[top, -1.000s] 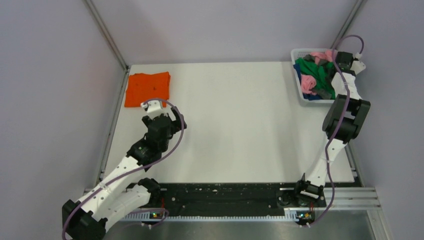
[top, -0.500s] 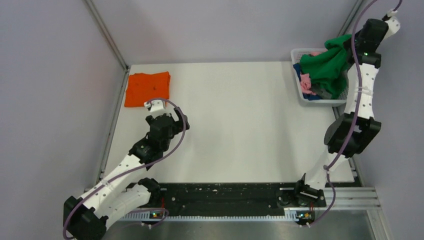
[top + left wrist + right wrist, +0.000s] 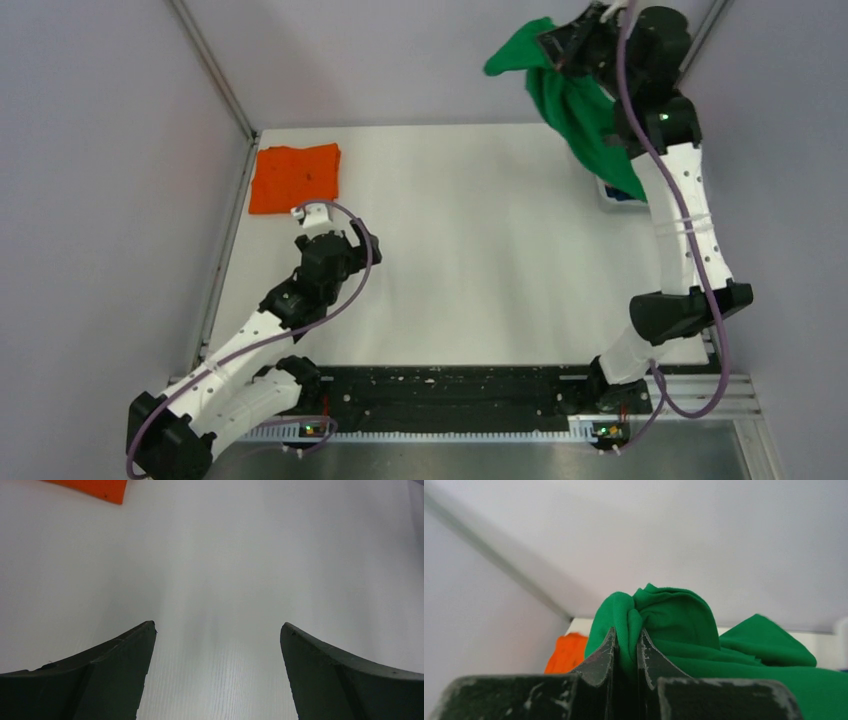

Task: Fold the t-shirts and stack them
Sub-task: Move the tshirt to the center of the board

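1. Table (image 3: 480,250), far left corner: the orange shirt (image 3: 295,178) lies folded flat, unmoved over the last second.
2. The left gripper (image 3: 217,630) hovers near it, jaws spread wide, holding and touching nothing.
3. The green shirt (image 3: 578,105) has just been hauled up out of the basket (image 3: 612,197) and hangs high over the far right corner, probably bound for the open table to be folded.
4. The right gripper (image 3: 626,640) is pinched almost closed on a bunched fold of that shirt.

One t-shirt (image 3: 295,178) lay on the counter (image 3: 480,250) at upper left; the other t-shirt (image 3: 580,110) hung at upper right, above the counter's corner, in the right jaws.
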{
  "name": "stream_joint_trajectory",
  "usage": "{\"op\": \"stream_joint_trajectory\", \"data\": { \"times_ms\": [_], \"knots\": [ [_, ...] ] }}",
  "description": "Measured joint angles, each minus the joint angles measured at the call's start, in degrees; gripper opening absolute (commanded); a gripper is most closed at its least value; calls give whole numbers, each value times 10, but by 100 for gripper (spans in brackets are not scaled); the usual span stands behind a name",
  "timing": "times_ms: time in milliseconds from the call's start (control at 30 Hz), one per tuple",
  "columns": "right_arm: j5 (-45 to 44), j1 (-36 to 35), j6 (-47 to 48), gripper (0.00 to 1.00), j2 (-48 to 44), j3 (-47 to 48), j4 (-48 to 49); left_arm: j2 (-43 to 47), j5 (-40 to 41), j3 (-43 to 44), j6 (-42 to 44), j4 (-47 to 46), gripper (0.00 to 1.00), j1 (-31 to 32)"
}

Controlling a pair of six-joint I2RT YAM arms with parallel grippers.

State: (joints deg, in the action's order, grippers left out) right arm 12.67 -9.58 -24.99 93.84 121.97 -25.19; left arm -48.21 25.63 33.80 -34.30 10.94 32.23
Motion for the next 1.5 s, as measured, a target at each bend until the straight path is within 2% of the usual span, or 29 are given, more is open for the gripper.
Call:
{"op": "stream_joint_trajectory", "data": {
  "times_ms": [100,233,433,500,600,633,700,767,800,867,900,1033,1233,1367,1500],
  "knots": [
    [-19,-119,31,0,-7,-14,-2,10,8,-5,-2,2,99,0],
    [-25,-229,54,0,-7,-21,-11,20,21,-5,-3,5,99,0],
    [-46,-258,55,0,-9,-27,-3,55,42,-7,-8,12,99,0],
    [-81,-258,55,0,-28,-72,14,69,49,-7,-10,16,99,0],
    [-152,-257,57,0,-87,-204,43,88,54,-7,-14,24,99,0],
    [-179,-257,57,3,-108,-255,56,93,54,-8,-15,25,99,0],
    [-235,-251,46,22,-160,-382,82,101,55,-9,-16,27,99,0],
    [-272,-235,25,49,-201,-501,100,102,55,-9,-17,28,99,0],
    [-285,-220,12,68,-219,-569,111,101,55,-9,-18,28,99,0],
    [-305,-179,-18,83,-237,-674,107,98,55,-9,-21,30,99,0],
    [-315,-160,-28,87,-237,-712,99,93,54,-9,-25,33,99,0],
    [-340,-93,-53,92,-251,-797,49,71,51,-8,-50,59,99,0],
    [-361,-89,-27,93,-354,-803,56,27,40,-8,-105,111,99,0],
    [-285,-89,22,93,-392,-815,120,-21,40,-7,-121,119,99,-4],
    [-158,-89,64,93,-357,-822,163,-96,16,10,-123,126,99,-42]
  ]
}}
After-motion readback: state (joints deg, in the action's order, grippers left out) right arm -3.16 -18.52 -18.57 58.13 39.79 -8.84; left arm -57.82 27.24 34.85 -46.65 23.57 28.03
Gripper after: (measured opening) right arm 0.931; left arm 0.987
